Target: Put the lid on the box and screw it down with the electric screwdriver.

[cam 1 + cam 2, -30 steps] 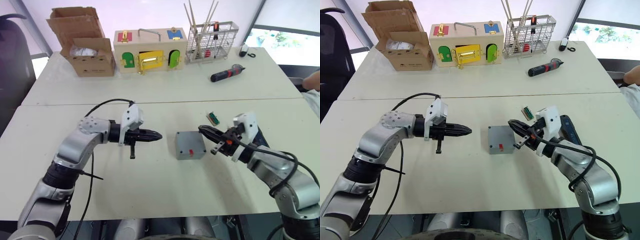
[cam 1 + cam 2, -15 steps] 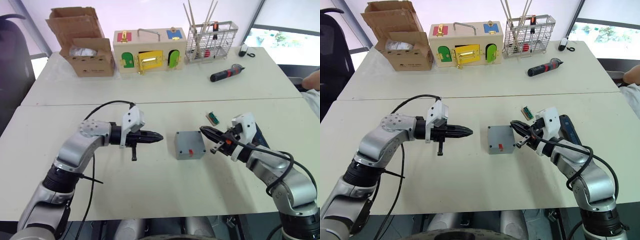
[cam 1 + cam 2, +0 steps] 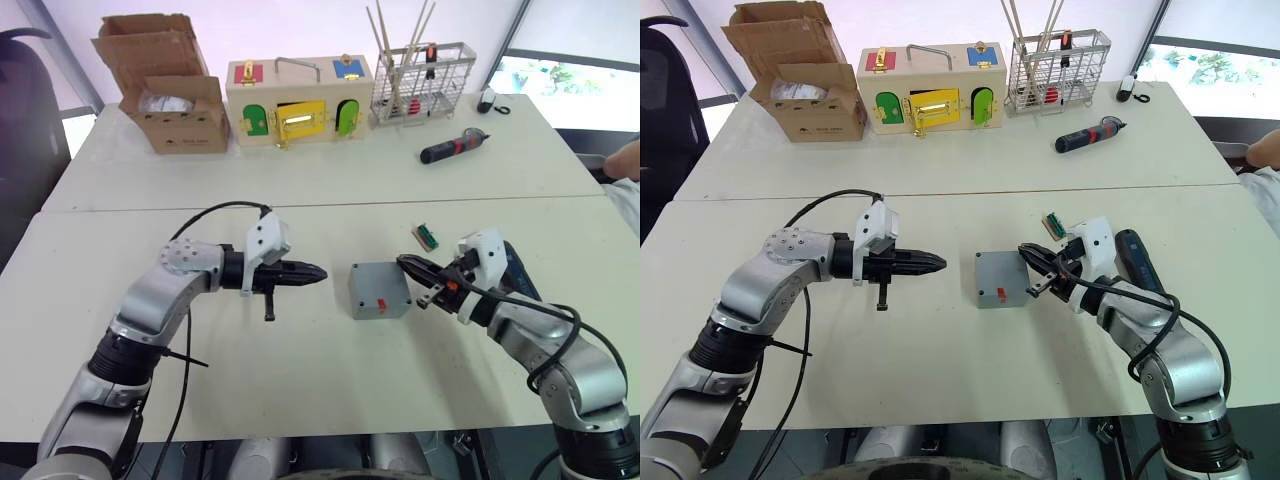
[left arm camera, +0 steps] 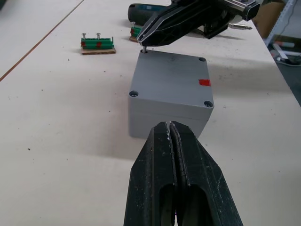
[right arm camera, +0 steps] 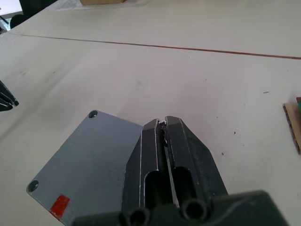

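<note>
Over the matte grey lid's (image 4: 175,73) corner — right gripper (image 4: 146,41), black fingers pinched.

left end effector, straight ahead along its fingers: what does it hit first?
Probably the box. The left end effector, fingers shut, points at its near side wall across bare table. Its height relative to the lid is hard to judge, so it might skim over.

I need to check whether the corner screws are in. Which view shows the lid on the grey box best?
The left wrist view: the lid sits on the box, near corners showing holes, the right hand at a far corner. The right wrist view shows part of it; the head views show it small.
</note>
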Controlling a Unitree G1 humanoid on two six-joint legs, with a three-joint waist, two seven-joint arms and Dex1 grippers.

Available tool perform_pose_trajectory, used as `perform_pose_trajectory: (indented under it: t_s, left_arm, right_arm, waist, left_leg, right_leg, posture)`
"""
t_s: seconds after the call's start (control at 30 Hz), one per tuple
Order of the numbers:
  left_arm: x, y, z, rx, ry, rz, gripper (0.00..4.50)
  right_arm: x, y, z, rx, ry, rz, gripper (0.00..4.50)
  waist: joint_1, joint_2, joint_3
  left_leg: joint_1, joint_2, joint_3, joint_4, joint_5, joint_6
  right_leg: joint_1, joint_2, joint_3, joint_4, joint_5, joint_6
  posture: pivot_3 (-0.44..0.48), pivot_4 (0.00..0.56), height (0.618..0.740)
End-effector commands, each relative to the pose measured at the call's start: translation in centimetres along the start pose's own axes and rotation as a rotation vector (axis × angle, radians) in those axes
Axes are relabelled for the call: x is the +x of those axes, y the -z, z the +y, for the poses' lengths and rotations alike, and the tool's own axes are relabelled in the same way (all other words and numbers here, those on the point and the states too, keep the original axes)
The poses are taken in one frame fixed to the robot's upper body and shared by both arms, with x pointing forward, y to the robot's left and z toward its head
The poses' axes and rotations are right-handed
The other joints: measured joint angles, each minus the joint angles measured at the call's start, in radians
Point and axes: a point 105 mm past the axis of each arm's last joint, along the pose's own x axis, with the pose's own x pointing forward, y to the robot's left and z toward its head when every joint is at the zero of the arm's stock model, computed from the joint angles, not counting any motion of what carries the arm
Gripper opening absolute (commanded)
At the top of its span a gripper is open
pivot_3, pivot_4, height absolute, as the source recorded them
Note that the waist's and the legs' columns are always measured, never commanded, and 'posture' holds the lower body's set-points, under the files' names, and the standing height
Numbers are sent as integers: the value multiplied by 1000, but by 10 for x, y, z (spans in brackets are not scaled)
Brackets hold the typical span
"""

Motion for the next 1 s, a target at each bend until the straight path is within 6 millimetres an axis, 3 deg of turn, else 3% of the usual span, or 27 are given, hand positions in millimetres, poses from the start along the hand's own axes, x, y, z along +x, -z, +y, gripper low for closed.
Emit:
perform_pose_trajectory:
  t_s: [0.03,0.3,0.4,0.57,0.67,0.8,0.87,1.0]
  left_arm:
    - [0,-8,-1,41,0,-17,0]
    - [1,-9,-1,46,-4,-19,0]
    - [2,-9,0,43,-6,-24,0]
    - [2,-14,3,11,-16,-59,0]
    - [3,-16,5,8,-19,-73,0]
    - [5,-36,11,0,-8,-157,0]
    - [8,-56,10,-12,40,-238,0]
    - [20,-73,-2,37,138,-285,0]
  right_arm:
    - [0,-4,0,-13,5,-25,55]
    - [2,-2,1,-25,-1,-14,55]
    - [2,-3,0,-60,-3,-8,987]
    - [-2,-13,-2,-77,-4,-25,3439]
    - [-6,-24,-9,-97,20,-47,4338]
    - [-36,-52,-26,-33,43,-54,4486]
    - [-58,-62,-42,7,60,28,4486]
    - [-93,-78,-70,70,117,165,4486]
  waist:
    - [0,0,0]
    - [0,0,0]
    - [0,0,0]
    - [0,0,0]
    - [-1,0,0]
    - [7,1,1]
    - [8,0,1]
    - [1,0,1]
  left_leg:
    - [0,0,0,0,0,0]
    - [0,0,0,0,0,0]
    - [0,0,0,0,0,0]
    - [0,0,0,0,0,0]
    - [0,0,0,0,0,0]
    - [-1,0,-1,1,0,0]
    - [-2,0,-1,2,0,0]
    - [-3,-1,0,2,-1,1]
  right_leg:
    - [0,0,0,0,0,0]
    - [0,0,0,0,0,0]
    - [0,0,0,0,0,0]
    - [0,0,0,0,0,0]
    - [0,0,0,0,0,0]
    - [0,0,0,0,0,0]
    - [0,0,-1,0,0,0]
    - [0,-1,-1,-2,0,0]
  posture:
    - [0,150,737]
    - [0,150,737]
    - [0,150,737]
    - [0,150,737]
    - [0,150,737]
    - [0,150,737]
    - [0,150,737]
    - [0,150,737]
